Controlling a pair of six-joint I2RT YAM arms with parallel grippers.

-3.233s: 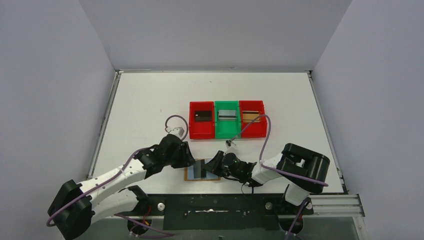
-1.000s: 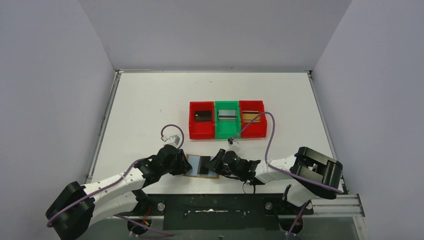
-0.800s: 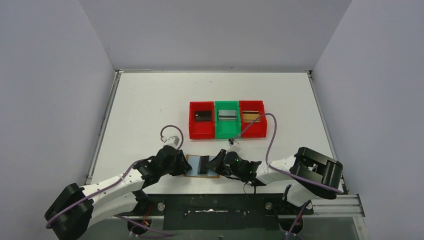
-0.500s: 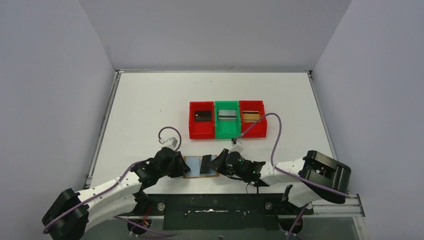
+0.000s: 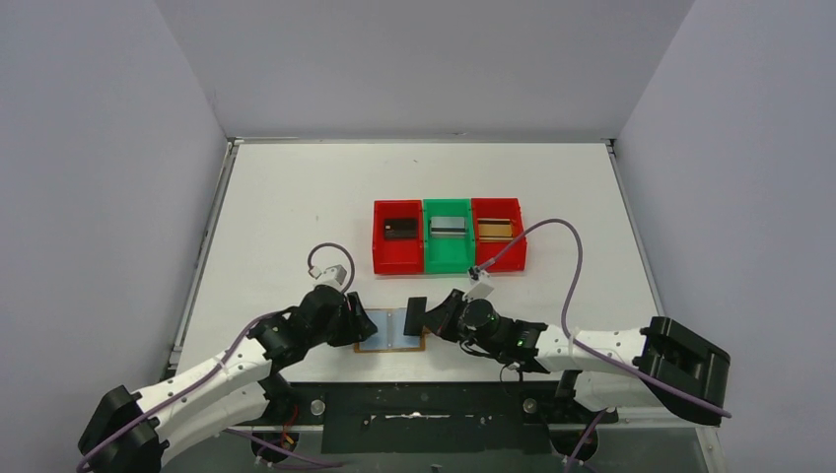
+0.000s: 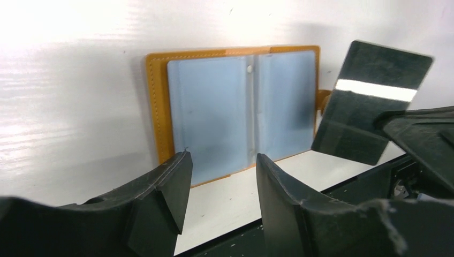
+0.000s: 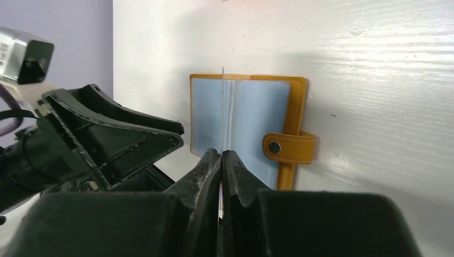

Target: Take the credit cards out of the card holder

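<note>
- The left gripper (image 6: 222, 160), lower left of centre in the overhead view, has spread its jaws wider than they stood 1 second ago. They now stand partly apart with nothing between them, the tips at the near left edge of the card holder. I judge it is letting go of its hold-down, since the card is out.
- The card holder (image 6: 214, 112) lies flat and open on the table (image 5: 296, 197), low in the overhead frame between the 2 grippers. It has slid slightly toward the left of the frame. Both pale blue pockets look empty in the 2 wrist views, though a thin card hidden inside cannot be ruled out.
- The black card (image 6: 369, 101) lay across the holder's middle 1 second ago. It now sits above the holder's right end, lifted and tilted, still over part of the right pocket. That extraction looks complete.
- The right gripper (image 7: 220, 155) is clamped tight on that card, seen edge-on between its fingertips. Its arm has stretched out, the elbow now further toward the lower right of the frame.
- The bins (image 5: 448, 258), a row of 3 at upper centre, each already hold a card, dark, silver and gold in turn. What probably remains is carrying the held card to a bin.
</note>
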